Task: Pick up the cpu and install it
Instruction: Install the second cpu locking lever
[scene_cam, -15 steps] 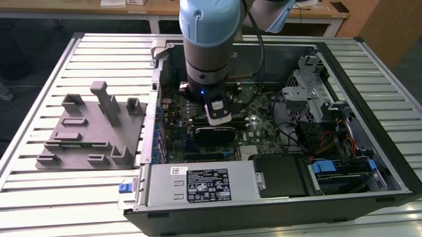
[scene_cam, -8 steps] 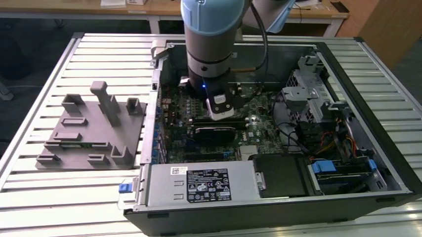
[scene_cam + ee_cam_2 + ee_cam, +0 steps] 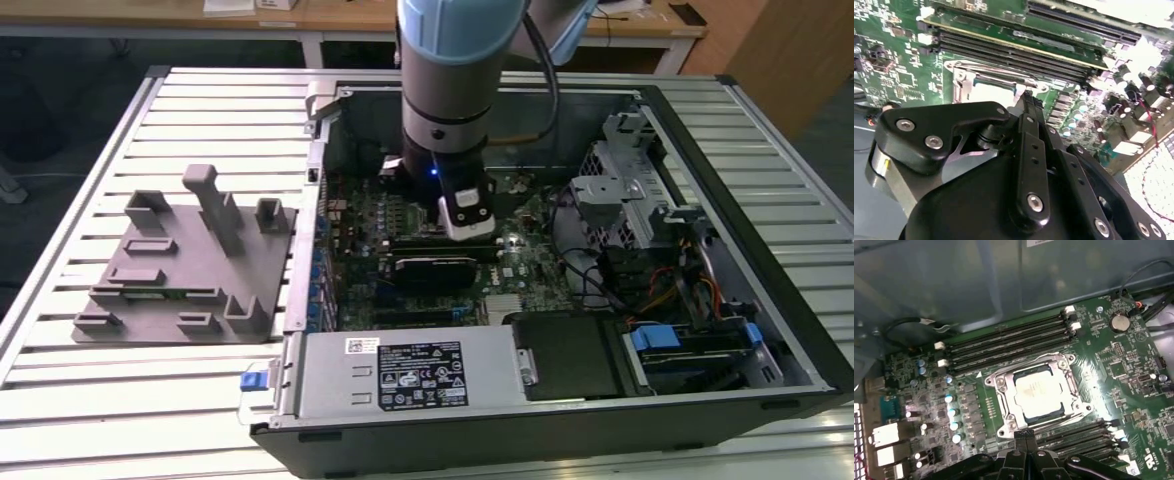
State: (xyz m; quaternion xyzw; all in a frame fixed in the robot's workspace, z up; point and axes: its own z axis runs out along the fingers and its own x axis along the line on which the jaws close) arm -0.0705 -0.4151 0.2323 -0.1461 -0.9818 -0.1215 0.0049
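Observation:
The cpu, a flat silver square, lies inside the metal-framed socket on the green motherboard, between two banks of black memory slots. My gripper hovers just beside the socket's edge, its two black fingers pressed together with nothing between them. In the second wrist view the gripper points at the socket. From the exterior view, the gripper hangs inside the open computer case above the motherboard.
A grey plastic fixture with upright blocks sits on the slatted table at the exterior view's left. Inside the case are a power supply, a drive cage and loose cables. Capacitors stand near the socket.

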